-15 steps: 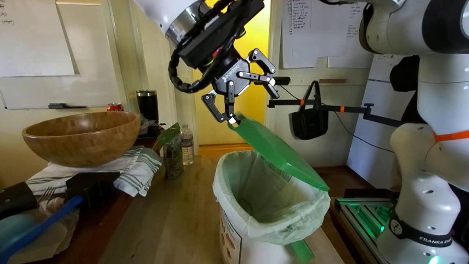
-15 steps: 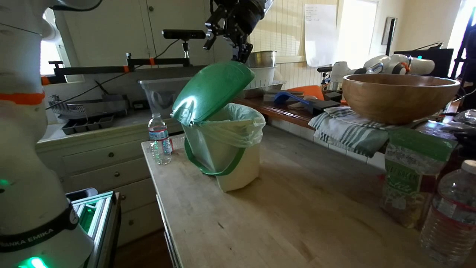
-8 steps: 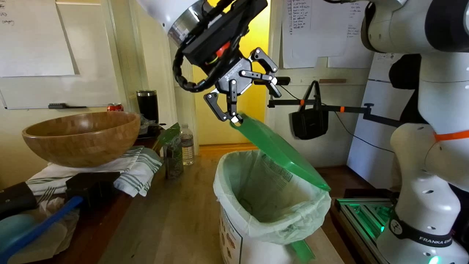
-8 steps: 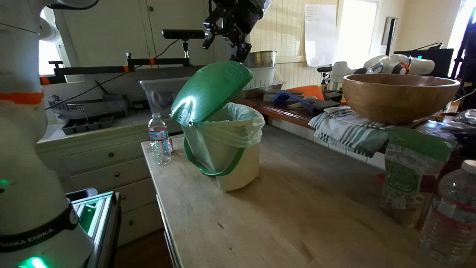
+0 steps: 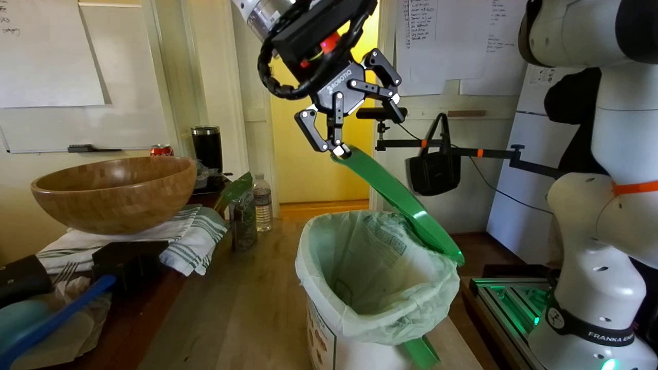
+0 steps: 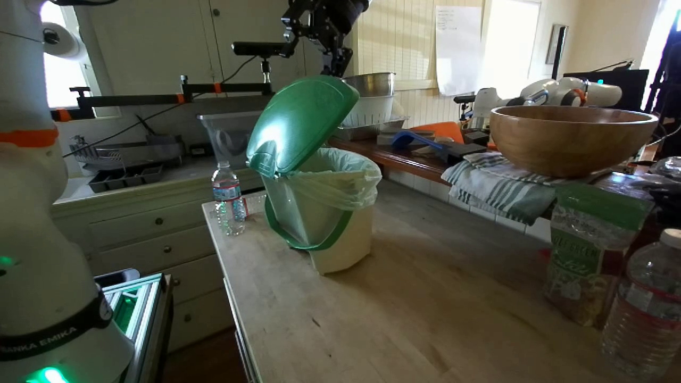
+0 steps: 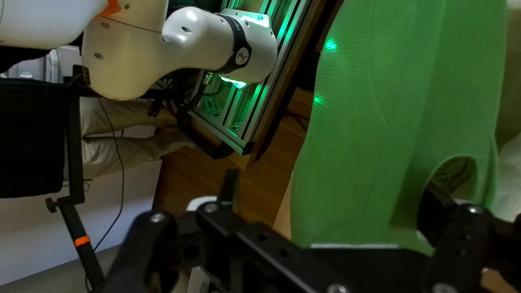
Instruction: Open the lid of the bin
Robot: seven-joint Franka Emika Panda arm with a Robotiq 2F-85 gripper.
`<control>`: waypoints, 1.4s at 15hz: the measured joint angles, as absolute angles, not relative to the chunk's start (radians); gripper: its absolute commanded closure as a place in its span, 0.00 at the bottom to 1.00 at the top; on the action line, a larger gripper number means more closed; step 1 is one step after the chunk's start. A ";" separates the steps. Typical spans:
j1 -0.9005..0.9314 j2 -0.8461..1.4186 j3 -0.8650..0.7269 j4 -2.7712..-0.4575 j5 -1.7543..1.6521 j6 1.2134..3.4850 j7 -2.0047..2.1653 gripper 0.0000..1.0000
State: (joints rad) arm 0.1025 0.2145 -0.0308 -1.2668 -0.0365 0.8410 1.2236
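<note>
The green lid (image 5: 398, 192) stands tilted up from the white bin (image 5: 321, 334), hinged at its edge on the robot base side. The lid also shows in an exterior view (image 6: 303, 122) and fills the right of the wrist view (image 7: 382, 101). The bin's mouth is uncovered and shows the translucent liner (image 5: 354, 282). My gripper (image 5: 371, 134) is open at the lid's raised edge. In the wrist view one fingertip (image 7: 435, 211) reaches into the round hole in the lid. The other finger (image 7: 230, 183) stands apart from the lid, over its outer side.
A large wooden bowl (image 5: 113, 200) sits on a striped towel (image 5: 193, 244) on the raised ledge. A green bag (image 6: 593, 255) and water bottles (image 6: 229, 202) stand on the table. The bin's green handle (image 6: 330, 242) hangs down. A camera bar (image 5: 462, 151) is behind the lid.
My gripper has moved up and toward the robot base side. The lid has swung up to a steeper tilt with it. The gripper has stayed open, and the bin has shifted slightly.
</note>
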 measured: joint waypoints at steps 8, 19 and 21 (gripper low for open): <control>0.102 0.170 -0.026 -1.306 -0.037 0.841 1.191 0.00; 0.101 0.124 -0.022 -1.374 -0.033 0.841 1.178 0.00; 0.101 0.119 -0.022 -1.373 -0.032 0.841 1.178 0.00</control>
State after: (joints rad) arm 0.1008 0.1193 -0.0220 -1.3730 -0.0317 0.8410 1.1778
